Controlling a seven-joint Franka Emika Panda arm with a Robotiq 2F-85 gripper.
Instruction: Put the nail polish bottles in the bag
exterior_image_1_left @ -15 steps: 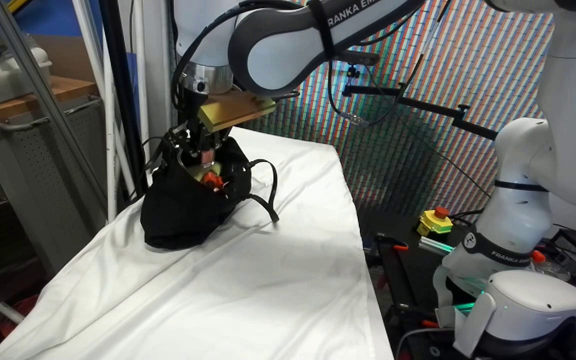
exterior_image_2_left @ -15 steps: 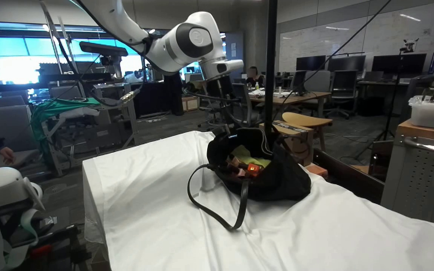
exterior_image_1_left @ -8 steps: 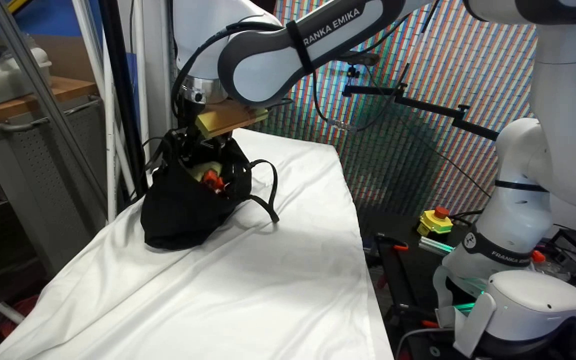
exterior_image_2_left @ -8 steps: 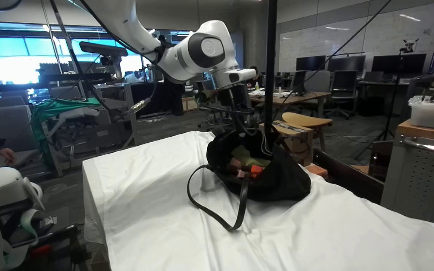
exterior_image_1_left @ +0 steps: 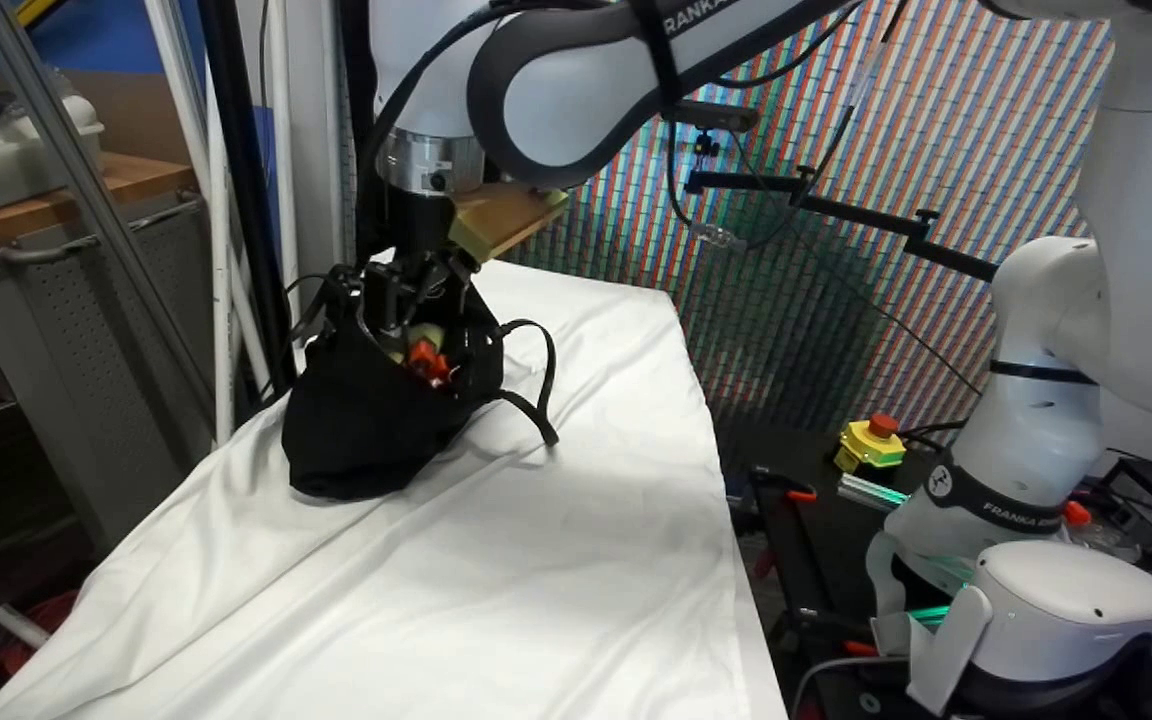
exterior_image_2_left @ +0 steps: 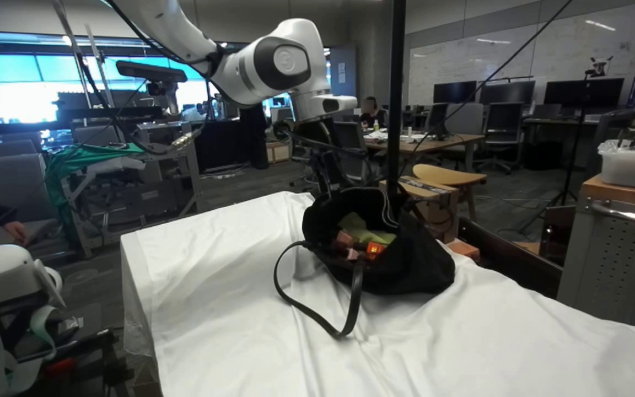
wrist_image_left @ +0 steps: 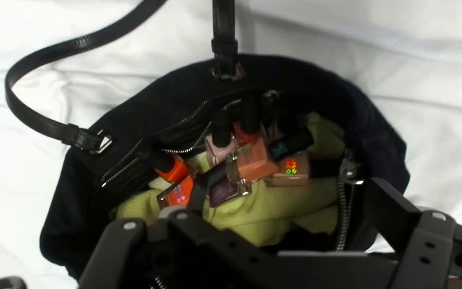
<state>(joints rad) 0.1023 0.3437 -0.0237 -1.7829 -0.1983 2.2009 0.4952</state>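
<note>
**Packing looks all but done**

We judge the job nearly finished. About seven tiny glass nail polish bottles (wrist_image_left: 255, 160), black-capped with orange, red, pink and dark bodies, lie heaped inside the slouchy black fabric bag (exterior_image_1_left: 366, 440). Outside it we spot no further bottle, though its walls could hide one. The black jointed gripper (wrist_image_left: 288, 186) hangs at the bag's mouth, its fingers (wrist_image_left: 391, 204) spread wide, and we see nothing pinched between them. What remains, we think, is to draw the gripper clear.

The bag slumps near one corner of the desk (exterior_image_1_left: 616, 560), by the long edge farther from the rounded white robot base (exterior_image_1_left: 1011, 450). A rumpled white cloth (exterior_image_2_left: 213, 275) covers the desktop. Past the edge nearer the base sit a yellow box with a red button (exterior_image_1_left: 881, 426) and a white plastic headset (exterior_image_1_left: 1086, 590). Well past the bag's edge, in an exterior view, we see a wooden-topped table (exterior_image_2_left: 463, 140) and flat black monitors (exterior_image_2_left: 582, 100).
</note>
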